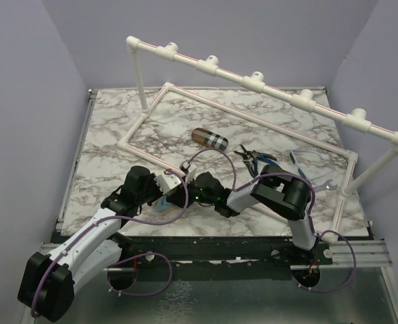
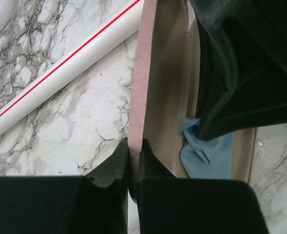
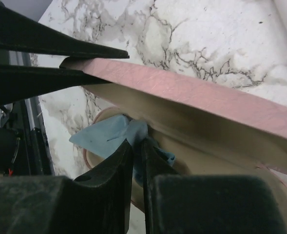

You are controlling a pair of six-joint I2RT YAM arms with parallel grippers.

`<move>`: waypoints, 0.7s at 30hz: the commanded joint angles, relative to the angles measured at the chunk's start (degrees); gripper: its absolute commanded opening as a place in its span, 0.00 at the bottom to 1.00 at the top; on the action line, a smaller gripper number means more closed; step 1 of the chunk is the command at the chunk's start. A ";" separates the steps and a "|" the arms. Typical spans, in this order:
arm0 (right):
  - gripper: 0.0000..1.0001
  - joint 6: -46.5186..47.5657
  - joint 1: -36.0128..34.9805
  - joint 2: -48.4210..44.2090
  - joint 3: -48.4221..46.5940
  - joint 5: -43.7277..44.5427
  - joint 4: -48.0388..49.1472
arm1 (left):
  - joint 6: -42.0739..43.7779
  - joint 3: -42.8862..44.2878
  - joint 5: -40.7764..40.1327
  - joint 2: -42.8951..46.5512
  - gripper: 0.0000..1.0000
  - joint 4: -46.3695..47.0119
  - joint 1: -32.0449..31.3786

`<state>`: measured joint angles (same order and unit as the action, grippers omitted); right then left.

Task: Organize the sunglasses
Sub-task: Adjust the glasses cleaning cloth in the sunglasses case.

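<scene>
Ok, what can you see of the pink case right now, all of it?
The pink case sits open on the marble table, near its front edge between the arms. Its outside looks like matte pink leatherette, its lining smooth beige. The left gripper is shut on the raised lid's thin edge. A crumpled blue cloth lies inside, the right gripper closing on it. No glasses show inside.

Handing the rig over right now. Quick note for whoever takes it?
Left pincer: shut on the pink case by its lid, holding it open.
Right pincer: closing on the blue cloth inside that case.
sunglasses: on the table, right of the pliers; none cased.
brown plaid case: mid-table.
Done: pink case opened. Left: probably clear the cloth, then case the sunglasses.
</scene>
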<state>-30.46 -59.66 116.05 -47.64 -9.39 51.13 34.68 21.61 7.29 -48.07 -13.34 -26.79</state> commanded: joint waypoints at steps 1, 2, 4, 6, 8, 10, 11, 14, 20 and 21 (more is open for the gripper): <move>0.15 -1.17 -0.22 1.54 -0.72 -0.80 1.21 | -1.19 -0.07 2.44 -0.07 0.00 2.27 -0.37; 0.14 -1.19 -0.23 1.16 -0.25 0.13 1.23 | -1.12 -0.12 2.31 -0.02 0.00 2.28 -0.37; 0.13 -1.10 -0.26 0.33 0.88 1.65 1.11 | -0.88 -0.24 1.92 0.33 0.00 2.30 -0.37; 0.10 -0.86 -0.25 -0.50 1.66 2.72 0.15 | -0.61 -0.34 1.69 0.41 0.00 2.24 -0.37; 0.06 -0.50 -0.20 -1.44 2.18 3.99 -1.46 | -0.40 -0.41 1.57 0.50 0.00 2.19 -0.37; 0.04 0.11 -0.11 -2.79 2.96 5.96 -3.58 | -0.11 -0.42 1.51 0.57 0.00 2.24 -0.37; 0.03 0.68 -0.02 -3.84 3.33 7.06 -4.84 | 0.13 -0.42 1.40 0.73 0.00 2.21 -0.37; 0.01 2.50 0.07 -6.36 3.79 9.11 -8.61 | 1.14 -0.66 1.19 0.92 0.00 2.20 -0.37; 0.01 5.06 0.12 -8.63 3.58 12.77 -13.89 | 2.62 -1.04 1.26 1.05 0.00 2.19 -0.37; 0.00 5.32 0.15 -8.91 3.65 13.19 -14.49 | 2.82 -1.04 1.12 1.05 0.00 2.25 -0.37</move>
<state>-27.79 -59.88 109.06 -44.51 -0.60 42.22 36.03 21.12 7.66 -47.94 -12.71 -27.03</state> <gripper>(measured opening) 0.007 0.045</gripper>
